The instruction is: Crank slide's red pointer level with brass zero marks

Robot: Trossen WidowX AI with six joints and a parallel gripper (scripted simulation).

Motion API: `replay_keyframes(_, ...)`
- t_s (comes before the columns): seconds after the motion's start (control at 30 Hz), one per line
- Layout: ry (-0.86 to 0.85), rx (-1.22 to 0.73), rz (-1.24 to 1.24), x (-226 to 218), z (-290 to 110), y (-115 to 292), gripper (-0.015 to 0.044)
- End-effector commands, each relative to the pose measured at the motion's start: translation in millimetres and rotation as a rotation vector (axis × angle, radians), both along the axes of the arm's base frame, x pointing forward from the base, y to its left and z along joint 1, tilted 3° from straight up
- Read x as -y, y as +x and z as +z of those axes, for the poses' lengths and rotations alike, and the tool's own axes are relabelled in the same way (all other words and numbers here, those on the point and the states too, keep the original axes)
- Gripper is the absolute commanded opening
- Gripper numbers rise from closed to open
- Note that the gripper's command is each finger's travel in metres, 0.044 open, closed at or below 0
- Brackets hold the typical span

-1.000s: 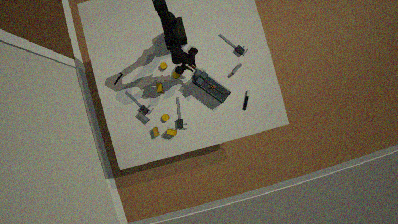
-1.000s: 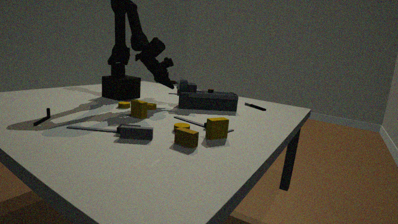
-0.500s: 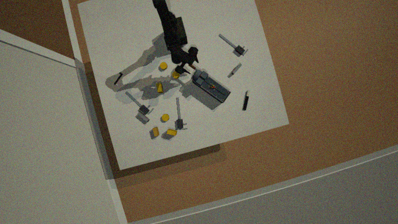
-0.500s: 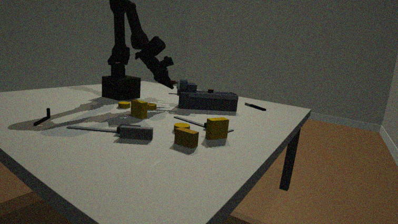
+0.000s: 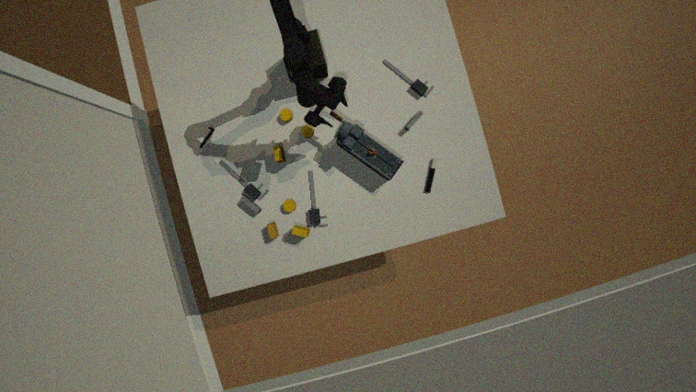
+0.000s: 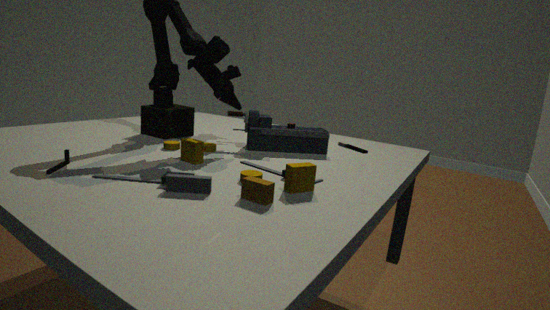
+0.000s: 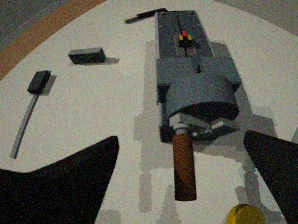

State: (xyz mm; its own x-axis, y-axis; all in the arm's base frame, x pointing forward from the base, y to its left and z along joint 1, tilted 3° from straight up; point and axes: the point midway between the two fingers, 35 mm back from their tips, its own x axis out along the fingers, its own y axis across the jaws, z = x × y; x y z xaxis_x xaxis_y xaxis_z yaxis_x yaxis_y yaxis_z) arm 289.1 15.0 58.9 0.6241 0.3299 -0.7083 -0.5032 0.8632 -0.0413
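Observation:
The grey crank machine (image 5: 384,167) (image 6: 287,140) (image 7: 193,70) lies on the white table (image 5: 389,228) (image 6: 153,239). Its brown crank handle (image 5: 336,115) (image 6: 235,113) (image 7: 184,165) sticks out from the round end nearest the arm. The red pointer (image 5: 372,152) (image 6: 293,124) (image 7: 184,34) sits on the slide along the machine's top, with small yellowish marks right beside it; whether they are level is too small to tell. My gripper (image 5: 330,110) (image 6: 234,102) (image 7: 182,140) is open. Its fingers stand wide on either side of the handle, not touching it.
Several yellow blocks and cylinders (image 5: 285,115) (image 6: 299,177) (image 7: 244,221) lie left of the machine. Hammer-like tools (image 5: 418,87) (image 5: 250,192) (image 6: 186,183) (image 7: 36,86), a black bar (image 5: 429,176) (image 6: 352,147) (image 7: 147,16) and a dark block (image 7: 87,56) are scattered around. The arm's base (image 6: 166,120) stands behind.

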Motion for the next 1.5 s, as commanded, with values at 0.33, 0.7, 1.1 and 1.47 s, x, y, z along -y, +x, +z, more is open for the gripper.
replay_keyframes(0.33, -0.004, 0.006, 0.003, -3, 69, -2, 0.044)
replay_keyframes(0.7, -0.195, 0.042, 0.243, -13, 87, 27, 0.044)
replay_keyframes(1.1, -0.45, 0.087, 0.593, -22, 103, 63, 0.044)
replay_keyframes(1.47, -0.609, 0.141, 0.863, -33, 111, 91, 0.044)
